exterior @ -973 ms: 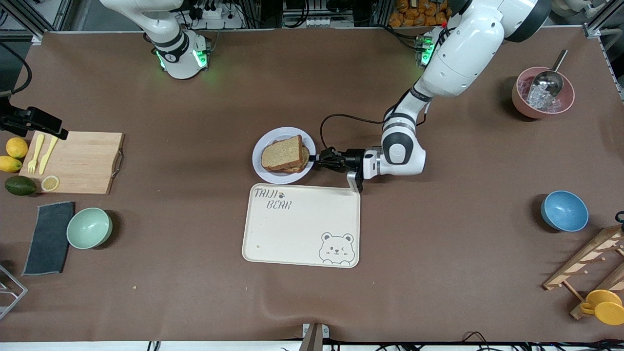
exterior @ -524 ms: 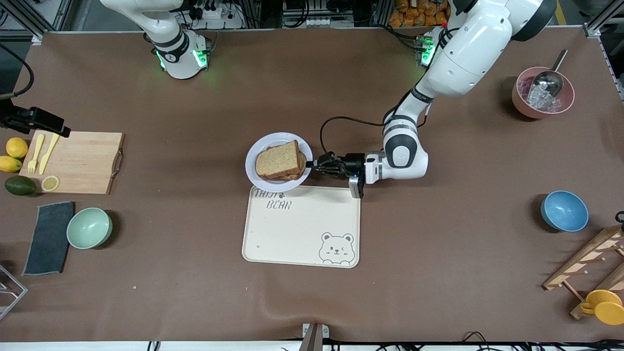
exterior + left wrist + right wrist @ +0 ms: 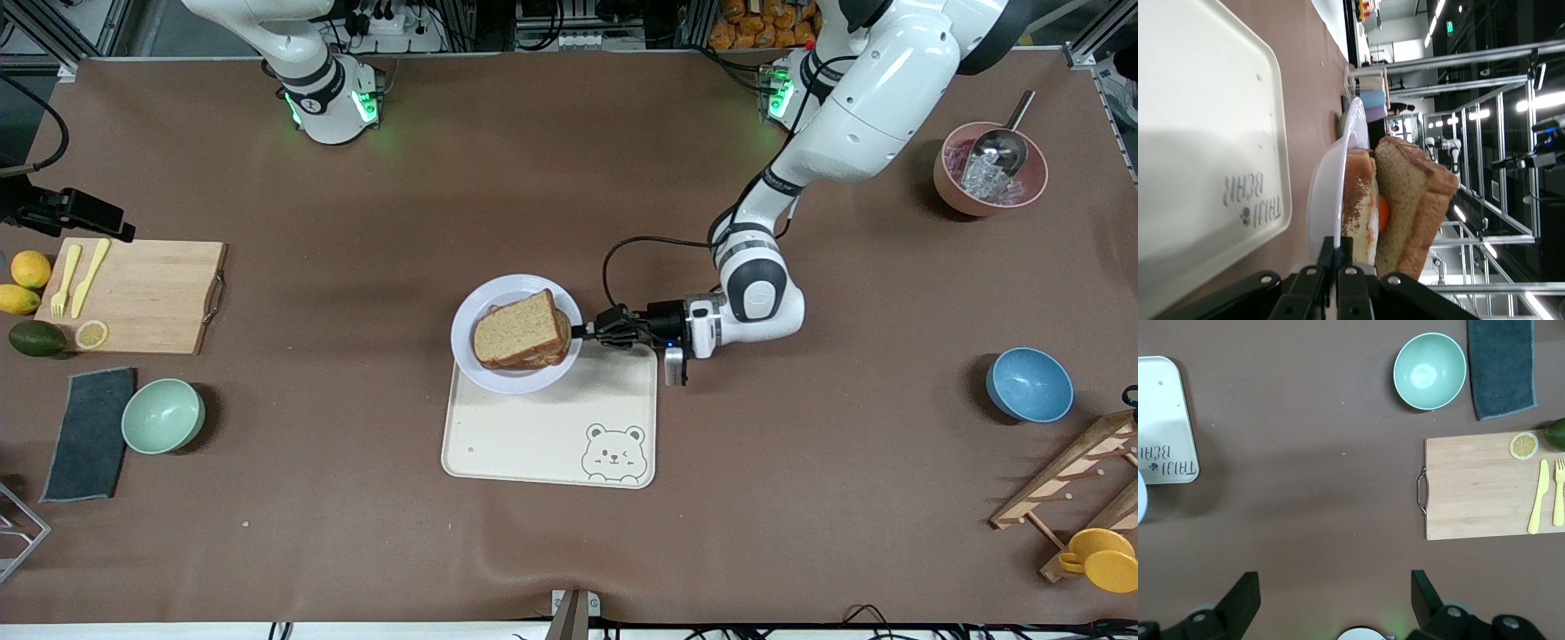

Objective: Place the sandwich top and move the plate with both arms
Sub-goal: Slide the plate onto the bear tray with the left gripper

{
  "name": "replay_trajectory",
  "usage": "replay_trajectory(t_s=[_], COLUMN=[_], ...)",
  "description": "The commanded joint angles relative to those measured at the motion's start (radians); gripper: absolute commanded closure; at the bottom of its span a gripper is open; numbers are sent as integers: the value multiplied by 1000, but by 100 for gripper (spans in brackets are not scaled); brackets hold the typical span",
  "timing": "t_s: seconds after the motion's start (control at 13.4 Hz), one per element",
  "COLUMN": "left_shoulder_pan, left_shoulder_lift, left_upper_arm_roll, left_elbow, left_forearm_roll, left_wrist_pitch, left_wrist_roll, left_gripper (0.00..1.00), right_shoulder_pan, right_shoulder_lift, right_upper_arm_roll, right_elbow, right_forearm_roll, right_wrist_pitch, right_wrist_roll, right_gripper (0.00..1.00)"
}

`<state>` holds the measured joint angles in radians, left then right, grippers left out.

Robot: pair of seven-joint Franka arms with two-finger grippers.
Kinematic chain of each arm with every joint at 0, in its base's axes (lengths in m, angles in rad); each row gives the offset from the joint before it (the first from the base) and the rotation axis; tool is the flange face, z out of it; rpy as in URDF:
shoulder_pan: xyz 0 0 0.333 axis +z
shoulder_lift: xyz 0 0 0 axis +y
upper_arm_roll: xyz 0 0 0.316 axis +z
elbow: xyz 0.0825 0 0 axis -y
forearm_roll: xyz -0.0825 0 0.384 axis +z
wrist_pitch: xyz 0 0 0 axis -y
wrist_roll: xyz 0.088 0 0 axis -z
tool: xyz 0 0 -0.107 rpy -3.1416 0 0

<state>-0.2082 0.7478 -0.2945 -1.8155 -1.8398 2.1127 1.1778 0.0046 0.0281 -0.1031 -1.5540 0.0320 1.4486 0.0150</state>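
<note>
One pincer, the left pincer (image 3: 589, 332), is clamped on the plate (image 3: 468, 351) rim at 3 o'clock, holding it with the sandwich top (image 3: 520, 328) over the tray (image 3: 551, 440) edge, while the right pincer (image 3: 1331, 600) waits, fingers apart, above the counter (image 3: 356, 222).

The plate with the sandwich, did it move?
Yes. The plate, clamped by the left gripper, came nearer the front camera, now overlapping the bear tray.
</note>
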Motion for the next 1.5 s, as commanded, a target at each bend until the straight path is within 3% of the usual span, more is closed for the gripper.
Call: replay_trajectory(t_s=[0.0, 0.45, 0.9, 1.42], left_shoulder_pan=[38, 72, 69, 64], left_shoulder_lift=[4, 108, 142, 160], left_upper_arm_roll=[-8, 11, 61, 72], left_elbow=[10, 122, 125, 124], left_forearm_roll=[-48, -73, -68, -68], left_wrist_pitch=[-20, 0, 20, 26], left_wrist_roll=[-4, -4, -4, 5], left_gripper=[100, 100, 100, 100], right_shoulder_pan=[-3, -8, -20, -29], right_shoulder_lift=[-10, -8, -4, -4], right_upper_arm_roll=[-6, -4, -9, -6], right_elbow=[8, 14, 18, 18], right_forearm_roll=[13, 12, 13, 14], right_wrist_pitch=[-5, -16, -14, -11], right_wrist_roll=[28, 26, 23, 19], right_gripper=[0, 0, 0, 0])
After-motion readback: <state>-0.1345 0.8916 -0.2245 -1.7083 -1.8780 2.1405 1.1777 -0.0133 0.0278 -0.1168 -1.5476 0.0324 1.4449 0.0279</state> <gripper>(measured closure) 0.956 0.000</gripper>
